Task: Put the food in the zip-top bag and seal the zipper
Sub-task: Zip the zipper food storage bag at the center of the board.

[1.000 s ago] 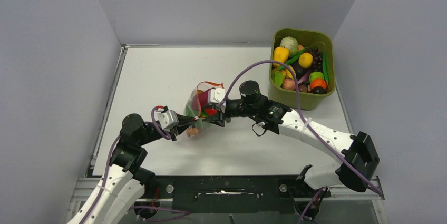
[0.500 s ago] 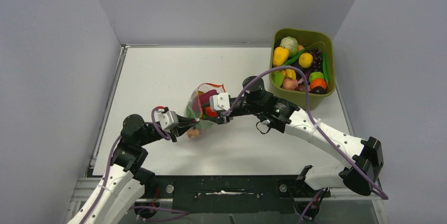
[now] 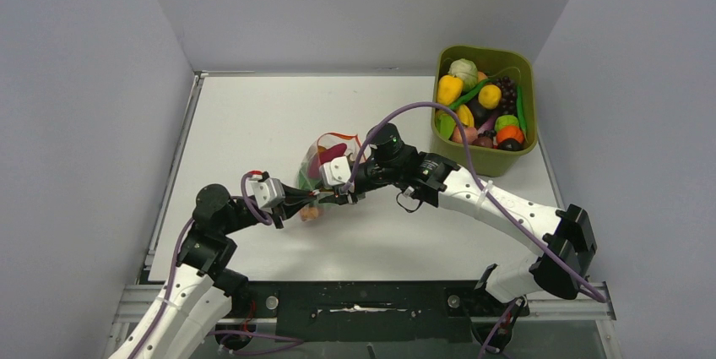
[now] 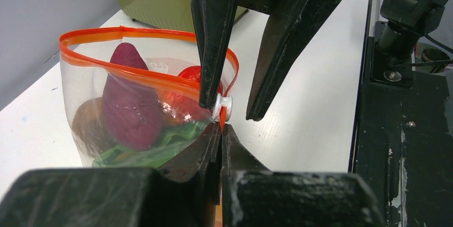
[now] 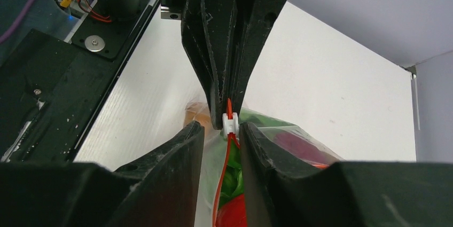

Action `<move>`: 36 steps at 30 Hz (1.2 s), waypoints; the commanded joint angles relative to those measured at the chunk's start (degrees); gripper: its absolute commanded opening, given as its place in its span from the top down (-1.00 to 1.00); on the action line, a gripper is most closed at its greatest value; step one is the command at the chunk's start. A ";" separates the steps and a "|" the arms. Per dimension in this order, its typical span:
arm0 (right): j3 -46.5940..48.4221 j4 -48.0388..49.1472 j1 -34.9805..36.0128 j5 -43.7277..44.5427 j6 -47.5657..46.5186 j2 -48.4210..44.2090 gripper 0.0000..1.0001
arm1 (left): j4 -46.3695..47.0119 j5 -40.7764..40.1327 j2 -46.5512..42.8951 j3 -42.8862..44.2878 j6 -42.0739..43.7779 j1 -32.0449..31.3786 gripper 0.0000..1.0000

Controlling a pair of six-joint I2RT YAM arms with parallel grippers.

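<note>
FYI food (image 4: 131, 99) is in the zip-top bag (image 4: 72, 85) on the bench (image 3: 253, 114), zipper (image 4: 123, 30) mouth gaping; L end effector (image 4: 220, 128) clenched on the bag's corner, R end effector (image 5: 221, 131) released, straddling the white slider (image 4: 224, 108), so by my read you've just the seal run left.

Zip-top bag (image 3: 314, 171) sits mid-table (image 3: 253, 122), food (image 4: 131, 104) inside, its zipper (image 4: 133, 76) pinched at the near end by the left gripper (image 4: 220, 131), right gripper (image 5: 221, 128) straddling it just beyond, and the tub (image 3: 481, 159) of more food at the far right corner.
</note>
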 commanded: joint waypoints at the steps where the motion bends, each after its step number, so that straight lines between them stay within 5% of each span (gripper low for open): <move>1: 2.66 2.10 0.53 -2.00 -0.32 0.76 0.41 | 4.49 0.17 -1.12 0.06 -0.35 0.07 1.00; 9: 3.03 4.05 0.73 -3.64 0.00 1.51 0.53 | 5.50 0.91 -1.18 -0.28 -1.59 0.07 1.00; 17: 2.26 3.82 0.69 -1.42 -0.68 1.28 0.99 | 6.03 1.80 -2.57 -0.44 -1.85 0.07 1.00; 36: 1.27 -1.35 -3.77 1.06 -1.26 -2.84 1.00 | 13.58 2.32 -7.94 -0.17 -9.31 0.07 1.00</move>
